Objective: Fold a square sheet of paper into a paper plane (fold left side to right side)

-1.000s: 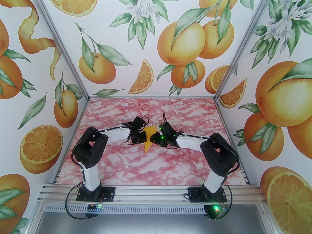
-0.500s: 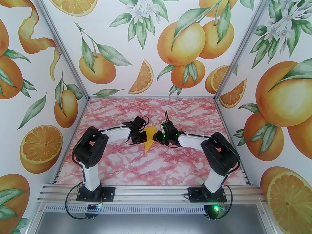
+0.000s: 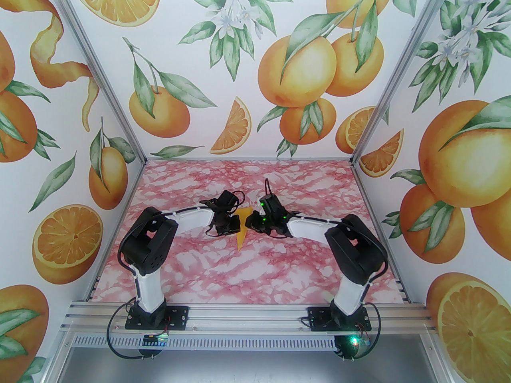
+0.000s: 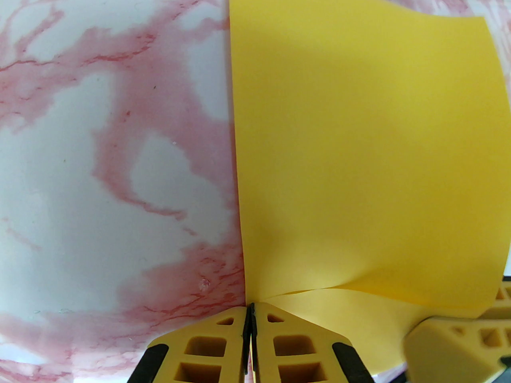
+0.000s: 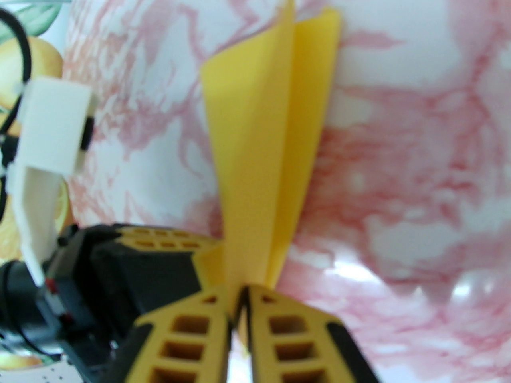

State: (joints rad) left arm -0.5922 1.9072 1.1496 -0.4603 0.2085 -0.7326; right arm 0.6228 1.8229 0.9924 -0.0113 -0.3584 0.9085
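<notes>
My two grippers meet over the middle of the tabletop (image 3: pixel 239 277), about midway between its left and right edges. The square sheet of paper (image 3: pixel 241 239) is held between them, doubled over, with one pointed tip reaching toward the near edge.

My left gripper (image 4: pixel 249 313) has its fingers pressed together. The sheet's folded edge runs straight into their tips, and the two yellow layers part slightly just beside them.

My right gripper (image 5: pixel 238 297) is clamped on the sheet too, its fingers almost touching with the paper caught between them. From that grip the two leaves splay apart in a narrow V.

Seen from my left wrist, one of my right fingers (image 4: pixel 451 341) sits at the sheet's next corner, near my left fingertips. I cannot tell whether the pointed tip touches the tabletop.
</notes>
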